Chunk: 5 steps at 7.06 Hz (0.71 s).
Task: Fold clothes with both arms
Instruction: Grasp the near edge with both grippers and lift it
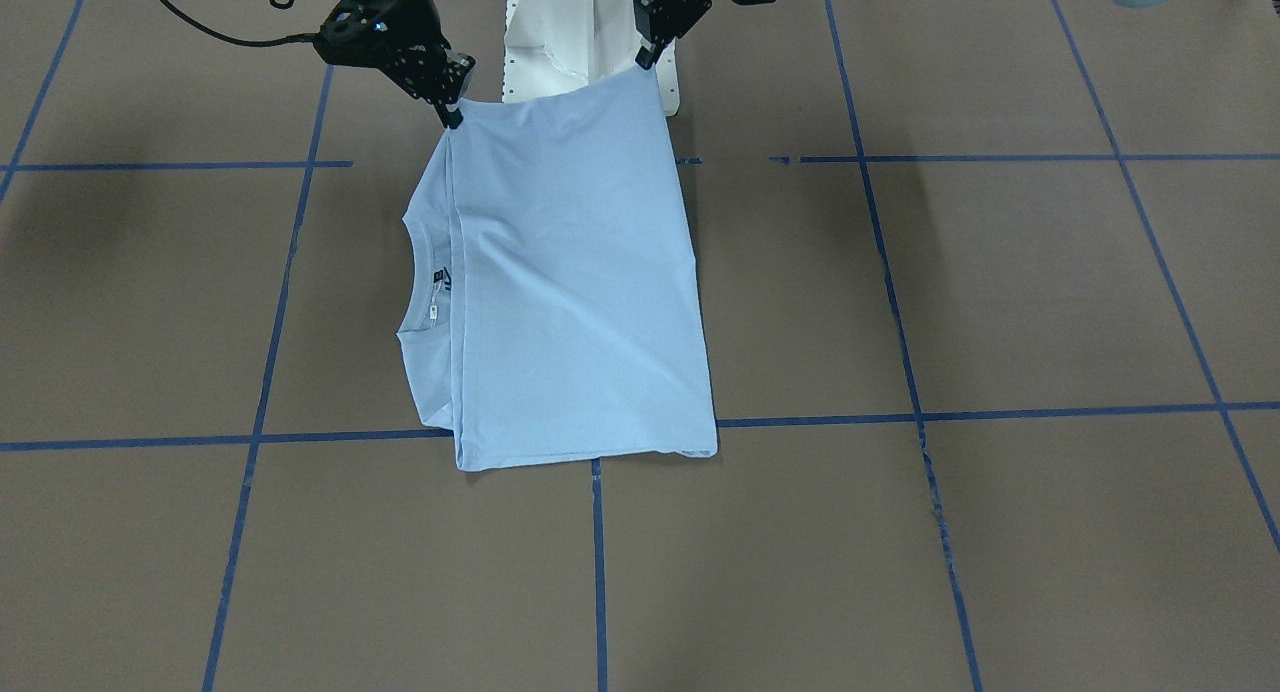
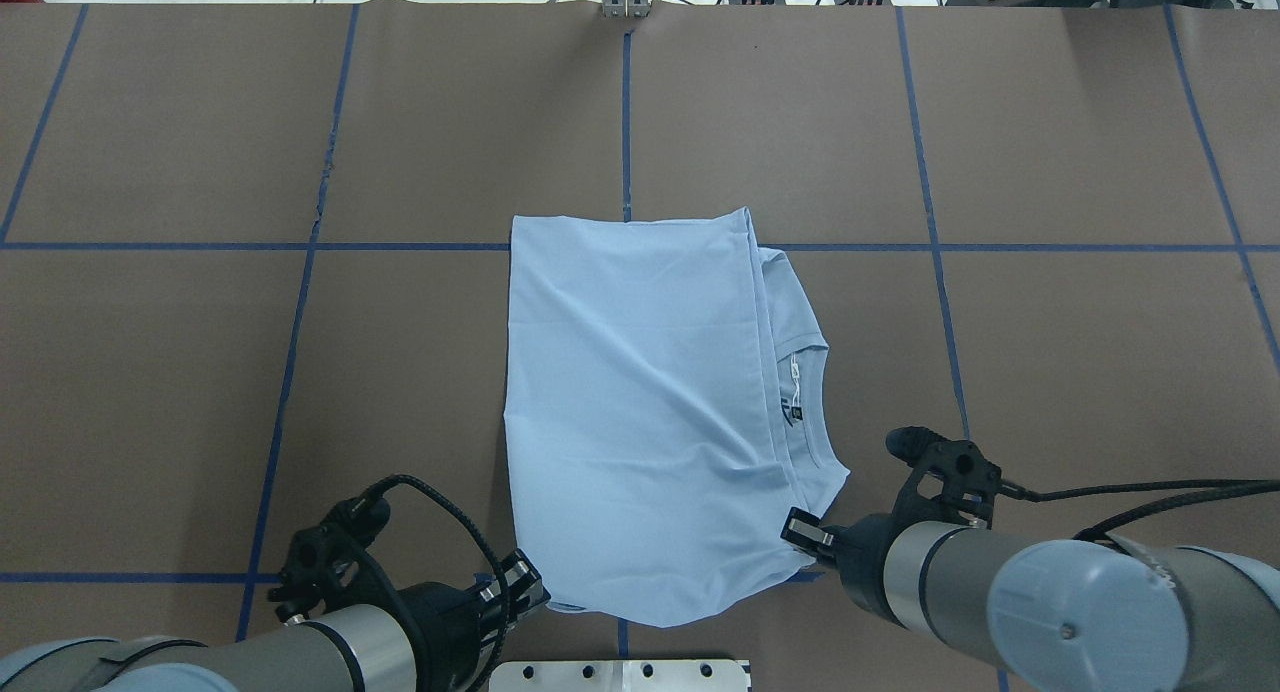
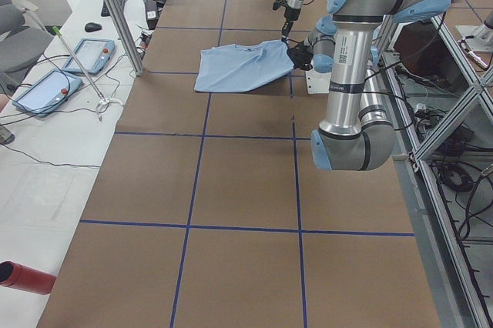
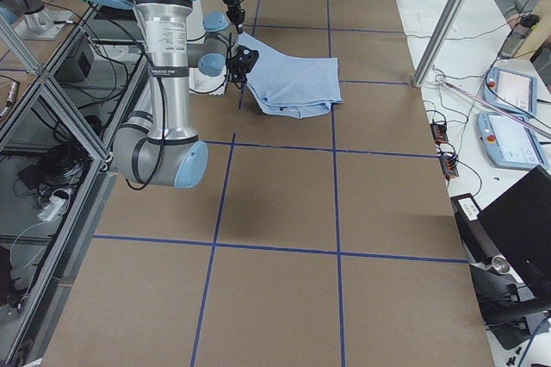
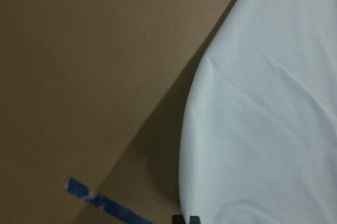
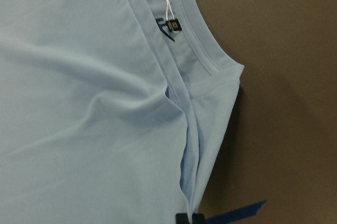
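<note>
On table [image 2: 200,372], t-shirt [image 2: 640,402] lengthwise front-to-back, collar [image 2: 812,412] pointing right

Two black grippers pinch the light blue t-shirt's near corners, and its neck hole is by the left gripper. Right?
Not quite. The neck hole of the light blue t-shirt lies by the right gripper, not the left gripper, as the overhead exterior view shows. Both black grippers do pinch its near corners.

The t-shirt [image 1: 570,272] is seen as soft matt cloth, lightly creased. The table [image 1: 1050,292] is covered in matt brown paper, marked with blue tape [image 1: 1000,413]. The right arm [image 2: 960,582], lower right overhead, is finished in brushed metal and smooth plastic.
</note>
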Motion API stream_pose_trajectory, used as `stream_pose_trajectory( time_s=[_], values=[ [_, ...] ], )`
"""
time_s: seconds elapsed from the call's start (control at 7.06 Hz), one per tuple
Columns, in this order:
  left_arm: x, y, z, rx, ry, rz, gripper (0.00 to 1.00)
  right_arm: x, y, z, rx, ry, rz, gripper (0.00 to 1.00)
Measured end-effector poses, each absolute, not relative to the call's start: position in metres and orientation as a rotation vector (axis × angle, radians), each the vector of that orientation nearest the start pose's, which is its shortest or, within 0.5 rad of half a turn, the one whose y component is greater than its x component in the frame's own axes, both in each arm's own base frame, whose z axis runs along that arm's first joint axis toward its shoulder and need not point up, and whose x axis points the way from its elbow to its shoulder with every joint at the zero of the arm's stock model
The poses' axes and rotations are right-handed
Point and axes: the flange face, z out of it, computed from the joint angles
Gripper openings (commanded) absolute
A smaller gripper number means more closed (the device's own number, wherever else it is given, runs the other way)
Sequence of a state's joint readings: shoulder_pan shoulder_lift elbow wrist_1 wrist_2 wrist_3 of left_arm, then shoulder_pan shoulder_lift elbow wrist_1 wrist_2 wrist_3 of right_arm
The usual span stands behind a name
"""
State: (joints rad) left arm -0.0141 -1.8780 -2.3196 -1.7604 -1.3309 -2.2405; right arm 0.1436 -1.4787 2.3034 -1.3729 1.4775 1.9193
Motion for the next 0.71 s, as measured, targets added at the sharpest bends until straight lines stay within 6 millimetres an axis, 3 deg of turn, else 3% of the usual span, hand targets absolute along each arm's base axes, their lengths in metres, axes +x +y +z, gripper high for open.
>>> stream_pose_trajectory(
  time_s=[0.28,0.43,0.71],
  values=[
    [0.415,-0.203,0.142,-0.108,1.320,-0.726,0.00,-0.390,-0.240,0.249,0.012,-1.080,0.583,0.00],
    [0.412,-0.233,0.139,-0.017,1.318,-0.717,0.00,-0.388,-0.270,0.239,0.028,-1.101,0.631,0.00],
    [0.419,-0.292,0.149,0.128,1.256,-0.693,0.00,-0.407,-0.328,0.232,0.035,-1.092,0.699,0.00]
  ],
)
